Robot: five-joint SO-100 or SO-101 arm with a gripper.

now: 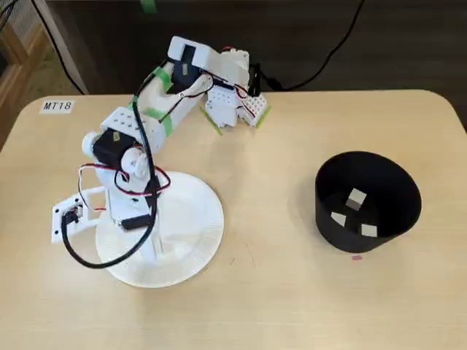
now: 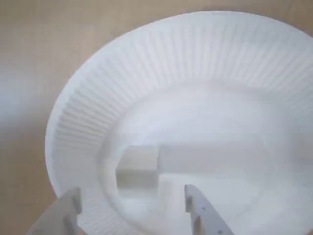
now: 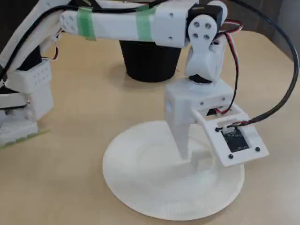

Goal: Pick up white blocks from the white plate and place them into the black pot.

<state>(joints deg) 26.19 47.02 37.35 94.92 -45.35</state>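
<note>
White ribbed paper plate (image 2: 98, 103) fills the wrist view, and one cream block (image 2: 139, 166) lies in its flat centre. The claw (image 2: 132, 208) is down over the plate with its fingers spread, the block between the fingertips (image 2: 200, 205) and a little ahead of them. Farther off on the wooden counter (image 1: 277, 292), well apart from the plate, the black pot (image 1: 368, 200) holds three white blocks (image 1: 355, 198).

Black pot (image 3: 150, 61) half-hidden behind arm (image 3: 131, 23) — wrist view blurry.
</note>
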